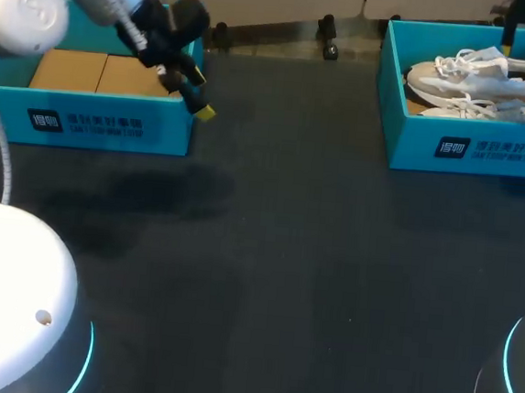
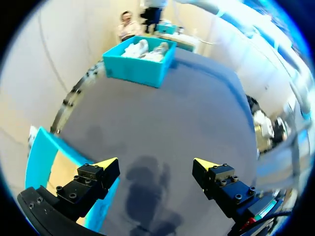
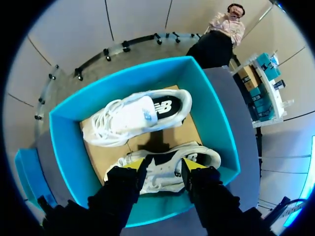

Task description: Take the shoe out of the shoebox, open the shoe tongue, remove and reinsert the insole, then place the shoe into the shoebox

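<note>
The right gripper (image 3: 162,164), fingers slightly spread, hangs directly over the nearer white sneaker (image 3: 162,174) inside the teal shoebox (image 3: 216,123), apparently positioned for gripping it.

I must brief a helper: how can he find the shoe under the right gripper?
Look in the blue box with two white shoes. The shoe is the one by the box's front wall, under the right gripper; the other shoe lies beyond it.

2 teal shoeboxes (image 1: 474,146) (image 1: 103,123) on the bench, 2 white shoes (image 3: 135,118) (image 3: 165,169), 2 hands (image 2: 155,172) (image 3: 162,172).
</note>
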`<state>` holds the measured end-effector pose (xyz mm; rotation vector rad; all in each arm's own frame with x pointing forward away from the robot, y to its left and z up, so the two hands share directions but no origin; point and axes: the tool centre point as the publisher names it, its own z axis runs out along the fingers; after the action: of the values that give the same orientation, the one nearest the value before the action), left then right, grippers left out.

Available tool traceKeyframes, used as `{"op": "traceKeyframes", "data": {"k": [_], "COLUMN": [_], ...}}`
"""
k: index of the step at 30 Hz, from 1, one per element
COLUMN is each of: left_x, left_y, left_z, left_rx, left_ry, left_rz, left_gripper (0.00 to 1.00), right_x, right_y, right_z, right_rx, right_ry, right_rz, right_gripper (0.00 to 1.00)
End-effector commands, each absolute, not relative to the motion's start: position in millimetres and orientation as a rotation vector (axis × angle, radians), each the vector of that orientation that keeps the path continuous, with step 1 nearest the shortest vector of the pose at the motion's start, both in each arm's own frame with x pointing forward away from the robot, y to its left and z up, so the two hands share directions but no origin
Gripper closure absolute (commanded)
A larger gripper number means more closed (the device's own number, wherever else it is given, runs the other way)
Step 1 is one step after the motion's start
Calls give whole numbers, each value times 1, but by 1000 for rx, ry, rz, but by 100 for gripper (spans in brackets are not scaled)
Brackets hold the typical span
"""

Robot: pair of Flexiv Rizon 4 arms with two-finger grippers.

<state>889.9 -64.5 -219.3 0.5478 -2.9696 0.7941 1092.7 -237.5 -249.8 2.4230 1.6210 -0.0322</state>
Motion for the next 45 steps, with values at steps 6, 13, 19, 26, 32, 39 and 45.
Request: {"op": "traceKeyframes", "data": {"k": [6,13,19,26,32,39,45], "left_x": [894,910,921,921,926,937,954], "left_y": [-75,-73,-68,-68,-54,-42,-33], "left_z": [-203,-202,-205,-206,-227,-240,-248], "left_rx": [1256,1601,1725,1725,1843,1941,2045], "left_ry": [-2907,-2771,-2703,-2704,-2608,-2528,-2459], "left_rz": [564,418,318,302,144,112,100], "left_gripper": [0,0,0,0,0,0,0], "right_x": [1061,1039,1019,1017,973,954,939], "right_y": [-218,-198,-186,-185,-166,-156,-143], "right_z": [-236,-226,-223,-223,-224,-222,-218], "right_rx": [2348,2349,2359,2364,2434,2450,2361], "right_ry": [1625,1647,1669,1671,1635,1658,1776], "right_rz": [45,76,83,78,36,41,75], "right_gripper": [47,42,36,35,31,29,24]}}
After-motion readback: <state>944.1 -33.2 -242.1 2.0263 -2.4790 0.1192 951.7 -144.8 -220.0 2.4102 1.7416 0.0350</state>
